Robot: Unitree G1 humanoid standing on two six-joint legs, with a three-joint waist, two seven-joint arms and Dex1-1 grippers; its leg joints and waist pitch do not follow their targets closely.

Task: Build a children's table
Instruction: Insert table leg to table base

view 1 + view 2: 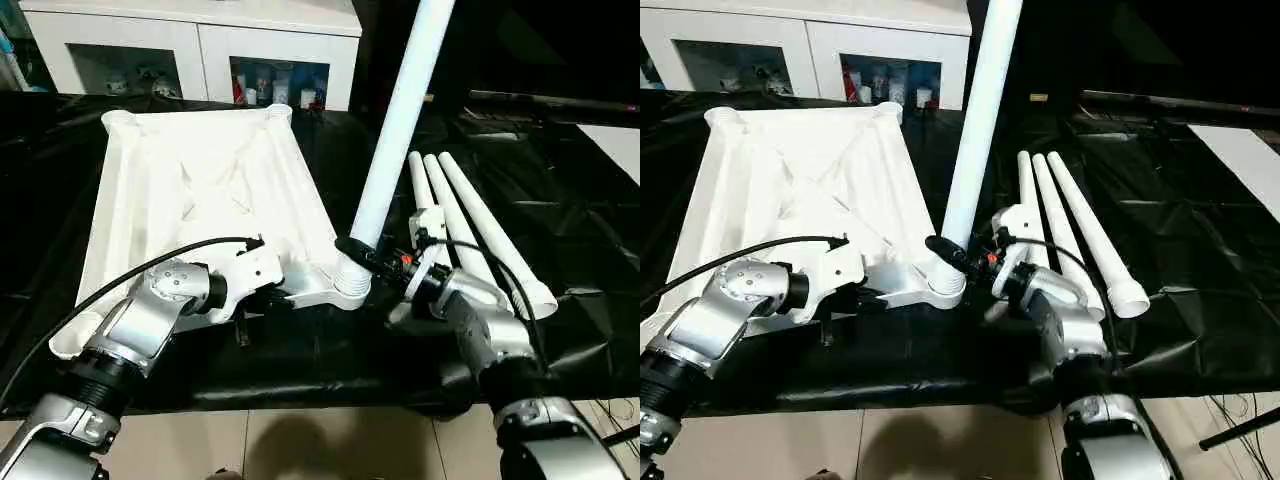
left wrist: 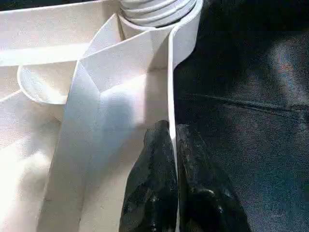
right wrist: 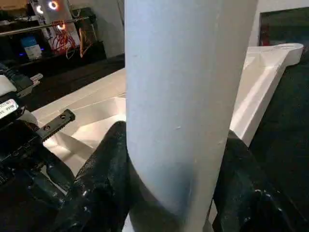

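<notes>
The white tabletop [image 1: 200,190] lies upside down on black sheeting, ribbed underside up. A long white leg [image 1: 400,120] stands nearly upright in its near right corner socket [image 1: 350,285]. My right gripper [image 1: 362,250] is shut on this leg just above the socket; both black fingers [image 3: 106,164] hug the tube [image 3: 183,96]. My left gripper [image 2: 173,140] is shut on the tabletop's thin near rim [image 2: 170,87], a short way left of that socket. Three more white legs [image 1: 470,235] lie side by side on the sheeting to the right.
A white cabinet with glass doors [image 1: 200,50] stands behind the tabletop. Black sheeting [image 1: 560,220] covers the work surface, its near edge dropping to a tiled floor [image 1: 330,440]. A white panel [image 1: 615,145] lies at the far right.
</notes>
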